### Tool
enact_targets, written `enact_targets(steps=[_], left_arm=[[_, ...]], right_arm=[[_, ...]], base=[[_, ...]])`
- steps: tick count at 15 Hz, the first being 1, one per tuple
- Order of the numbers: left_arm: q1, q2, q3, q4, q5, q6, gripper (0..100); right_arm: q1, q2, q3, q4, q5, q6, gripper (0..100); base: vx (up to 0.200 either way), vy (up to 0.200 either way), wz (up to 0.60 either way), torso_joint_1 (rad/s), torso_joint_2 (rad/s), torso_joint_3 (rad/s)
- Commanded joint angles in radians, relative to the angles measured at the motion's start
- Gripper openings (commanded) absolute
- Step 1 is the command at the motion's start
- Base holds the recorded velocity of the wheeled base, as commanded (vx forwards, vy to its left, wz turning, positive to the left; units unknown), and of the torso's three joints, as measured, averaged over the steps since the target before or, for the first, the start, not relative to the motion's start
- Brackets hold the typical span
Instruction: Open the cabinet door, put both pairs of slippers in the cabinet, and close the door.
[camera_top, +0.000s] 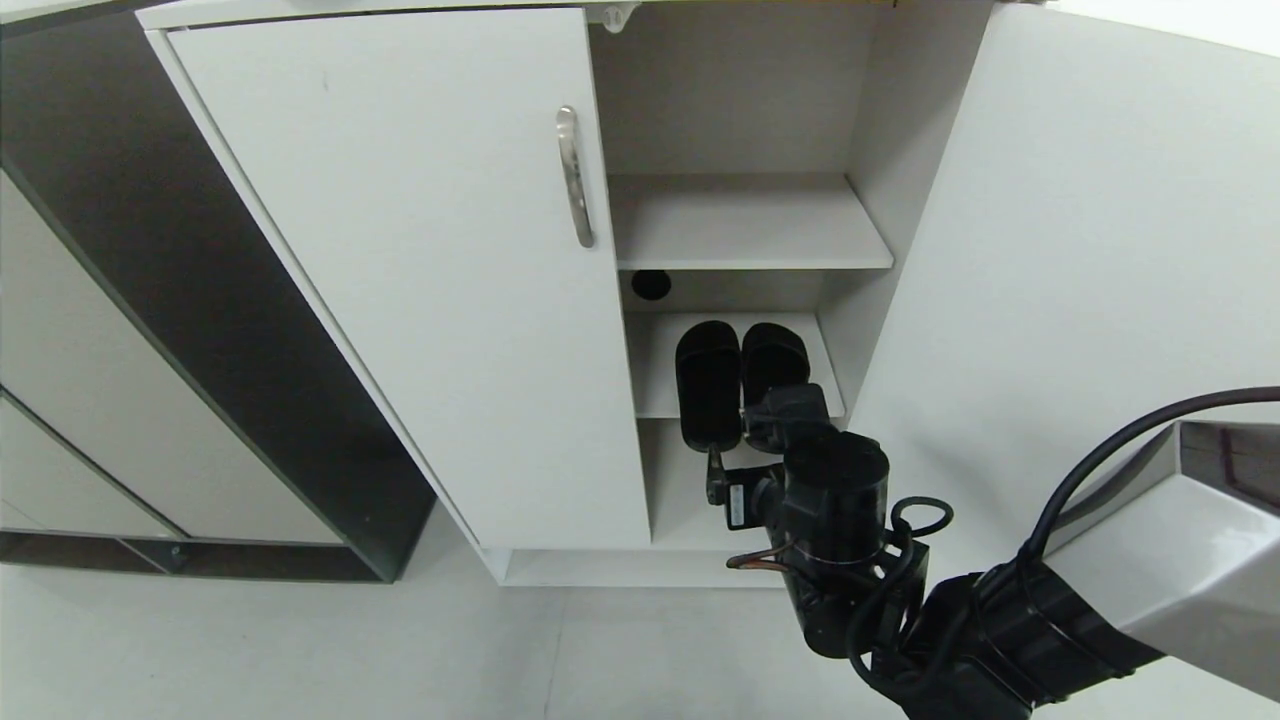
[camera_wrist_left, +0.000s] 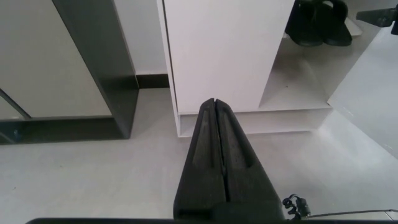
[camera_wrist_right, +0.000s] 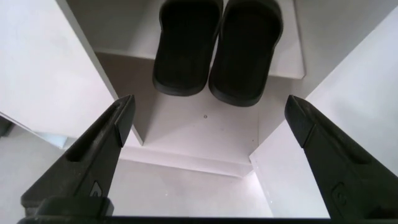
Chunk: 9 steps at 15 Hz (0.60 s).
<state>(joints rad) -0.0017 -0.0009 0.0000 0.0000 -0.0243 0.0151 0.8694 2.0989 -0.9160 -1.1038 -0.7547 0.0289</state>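
Note:
A pair of black slippers (camera_top: 740, 380) lies side by side on the middle shelf of the white cabinet (camera_top: 745, 225), heels overhanging the shelf's front edge. The cabinet's right door (camera_top: 1080, 250) stands swung open; the left door (camera_top: 420, 280) is closed. My right gripper (camera_top: 750, 435) hangs open just in front of and slightly below the slippers (camera_wrist_right: 217, 50), apart from them, nothing between its fingers (camera_wrist_right: 106, 143). My left gripper (camera_wrist_left: 214, 109) is shut and empty, held low over the floor in front of the closed left door, with the slippers (camera_wrist_left: 320, 22) far off.
The top shelf is bare, and the bottom compartment (camera_top: 690, 500) under the slippers holds nothing. A metal handle (camera_top: 573, 175) runs down the closed door's edge. A dark panel (camera_top: 200, 300) and pale wall units stand to the left. Open grey floor (camera_top: 300, 650) lies in front.

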Motion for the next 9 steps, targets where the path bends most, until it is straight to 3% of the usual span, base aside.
enact_targets(steps=[1,9], left_arm=[[0.000,0.001,0.000,0.000,0.000,0.000,0],[0.000,0.001,0.000,0.000,0.000,0.000,0]], right_arm=[[0.000,0.001,-0.001,-0.001,0.000,0.000,100],[0.000,0.009,-0.001,-0.001,0.001,0.000,100]], base=[[0.000,0.000,0.00,0.002,0.01,0.178],[0.000,0.000,0.00,0.004,0.00,0.199]])
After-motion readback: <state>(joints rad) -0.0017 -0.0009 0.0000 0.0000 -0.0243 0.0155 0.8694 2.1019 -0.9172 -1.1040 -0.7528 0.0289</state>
